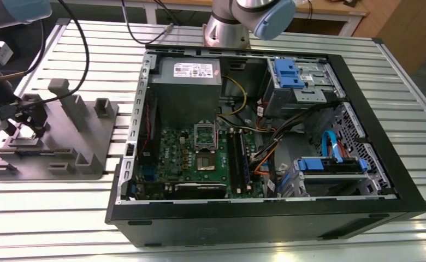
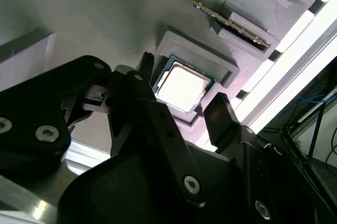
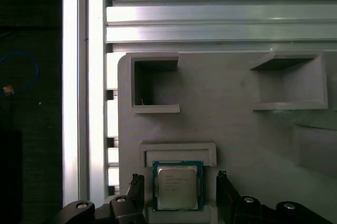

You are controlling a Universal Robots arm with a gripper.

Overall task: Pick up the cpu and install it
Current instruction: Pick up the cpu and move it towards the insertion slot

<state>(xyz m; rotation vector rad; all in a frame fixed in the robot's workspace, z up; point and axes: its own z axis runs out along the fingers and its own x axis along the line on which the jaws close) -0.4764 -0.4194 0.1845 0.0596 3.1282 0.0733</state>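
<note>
**Open black gripper (image 3: pixel 179 182) straddling the small silvery-topped square cpu (image 3: pixel 177 187)**
The cpu lies flat in a shallow pocket of the grey plastic fixture block (image 3: pixel 237 129) on the slatted metal desk (image 1: pixel 53 218). The gripper's fingers (image 3: pixel 225 200) are spread wide, one on either side of it, holding nothing.

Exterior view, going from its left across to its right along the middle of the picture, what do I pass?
Grey fixture plate → motherboard → blue drive caddy → black right wall of the computer case.

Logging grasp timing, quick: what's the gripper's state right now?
Gripper: open, one finger on either side of the cpu, which lies ungripped in its grey fixture pocket.
</note>
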